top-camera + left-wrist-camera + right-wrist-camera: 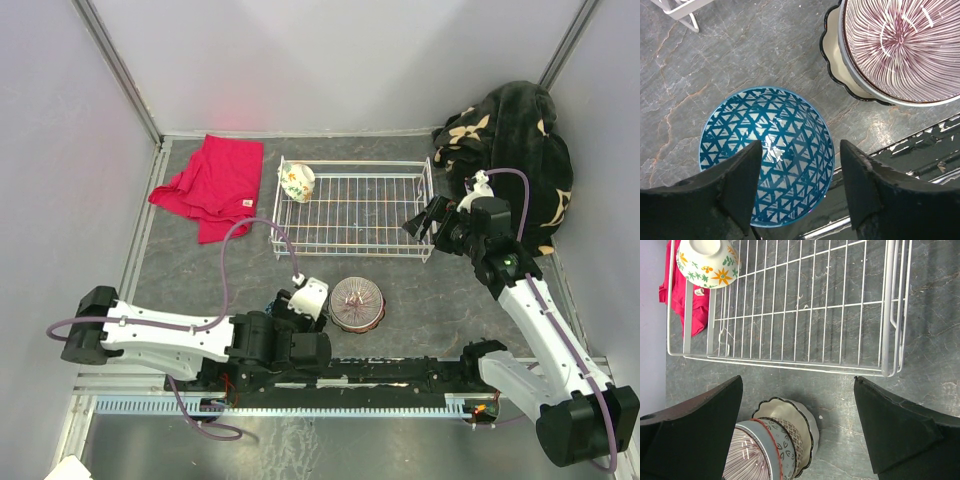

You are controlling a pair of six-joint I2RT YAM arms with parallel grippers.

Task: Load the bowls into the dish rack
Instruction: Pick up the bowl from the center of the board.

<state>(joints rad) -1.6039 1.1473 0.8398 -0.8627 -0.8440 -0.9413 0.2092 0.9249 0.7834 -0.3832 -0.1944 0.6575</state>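
A blue triangle-patterned bowl [765, 150] sits upright on the grey table. My left gripper [800, 150] hangs over its right rim, one finger above the inside and the other outside, and is open with a gap on both sides. In the top view the left gripper [300, 305] hides this bowl. A stack of bowls [357, 303], purple-striped bowl [900, 45] on top, stands just right of it. The white wire dish rack [350, 212] holds one floral bowl [297, 182] on its side at the far left corner. My right gripper [420, 222] is open and empty above the rack's right end.
A red cloth [210, 185] lies left of the rack. A dark flowered blanket [510, 150] is heaped in the back right corner. Grey walls close three sides. A black rail [330, 375] runs along the near edge, close to the blue bowl.
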